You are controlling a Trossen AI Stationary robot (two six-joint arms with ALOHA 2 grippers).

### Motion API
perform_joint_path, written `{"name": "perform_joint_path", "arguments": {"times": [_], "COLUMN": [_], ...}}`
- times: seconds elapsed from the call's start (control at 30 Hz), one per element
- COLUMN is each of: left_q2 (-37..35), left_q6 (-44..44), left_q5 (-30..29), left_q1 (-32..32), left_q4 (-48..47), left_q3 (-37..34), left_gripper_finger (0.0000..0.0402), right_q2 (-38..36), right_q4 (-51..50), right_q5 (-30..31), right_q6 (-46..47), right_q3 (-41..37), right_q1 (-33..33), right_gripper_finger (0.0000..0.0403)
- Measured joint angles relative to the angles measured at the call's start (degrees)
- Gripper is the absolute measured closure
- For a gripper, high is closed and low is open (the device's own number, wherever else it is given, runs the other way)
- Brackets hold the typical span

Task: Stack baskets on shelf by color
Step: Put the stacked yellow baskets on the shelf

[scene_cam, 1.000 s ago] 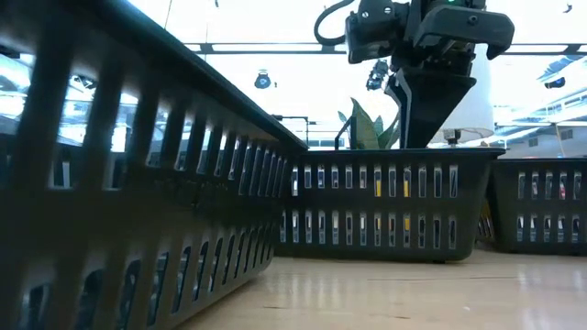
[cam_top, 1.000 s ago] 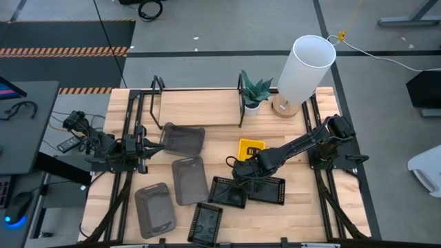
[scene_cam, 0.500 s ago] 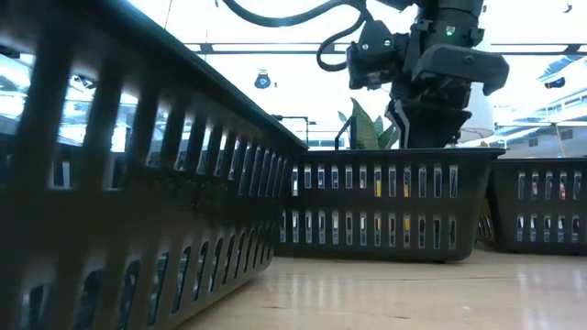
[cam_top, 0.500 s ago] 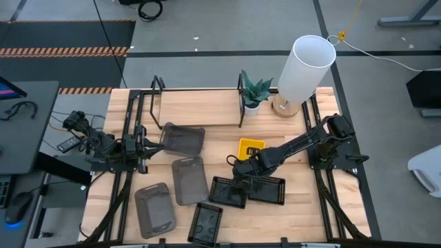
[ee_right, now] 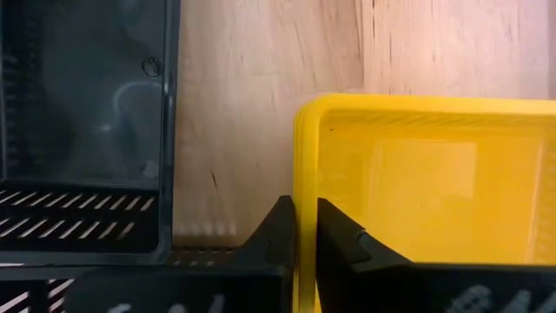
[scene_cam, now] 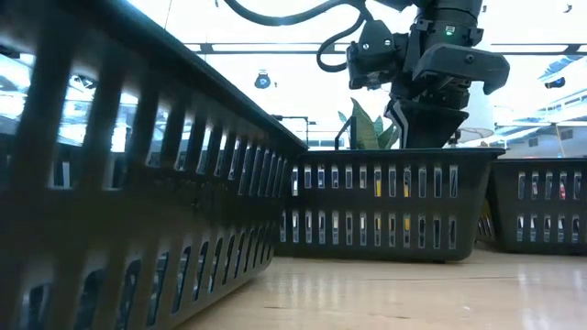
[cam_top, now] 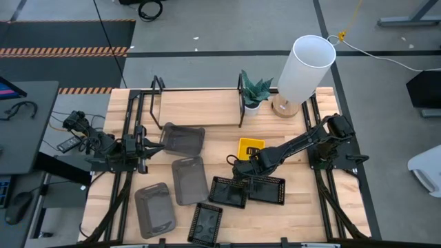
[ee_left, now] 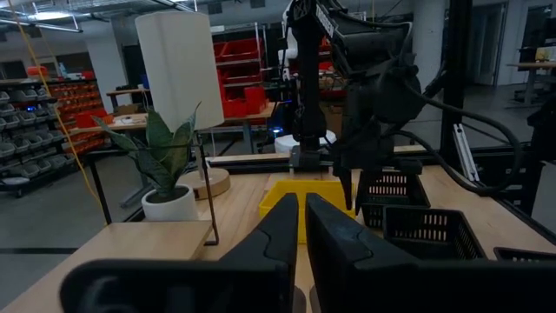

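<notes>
Right gripper: fingers pinched on the near rim of the yellow basket, mid-table, just before the shelf along the far edge. Left gripper: closed, empty, waiting near the left edge, well apart.

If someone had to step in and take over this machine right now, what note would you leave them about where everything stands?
Right gripper: jaws pinched on the rim of the yellow basket, mid-table.
Left gripper: jaws shut, holding nothing, waiting at the table's left edge.
Three black baskets lie near the front, three grey baskets left of centre, one at the shelf's edge.
Done: no stack on the shelf.
Left: all the sorting by colour.
</notes>
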Motion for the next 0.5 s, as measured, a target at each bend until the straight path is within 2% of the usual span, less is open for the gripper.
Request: {"name": "perform_joint_path", "arguments": {"times": [0.2, 0.5], "left_q2": [0.0, 0.0], "left_q6": [0.0, 0.0], "left_q5": [0.0, 0.0], "left_q1": [0.0, 0.0], "left_q4": [0.0, 0.0], "left_q3": [0.0, 0.0], "left_gripper_finger": [0.0369, 0.0368], "right_q2": [0.1, 0.1], "right_q4": [-0.7, -0.5], "right_q5": [0.0, 0.3], "right_q6": [-0.6, -5.7], "right_q3": [0.8, 6.2], "right_q1": [0.3, 2.0], "right_gripper_finger": [0.0382, 0.0382]}}
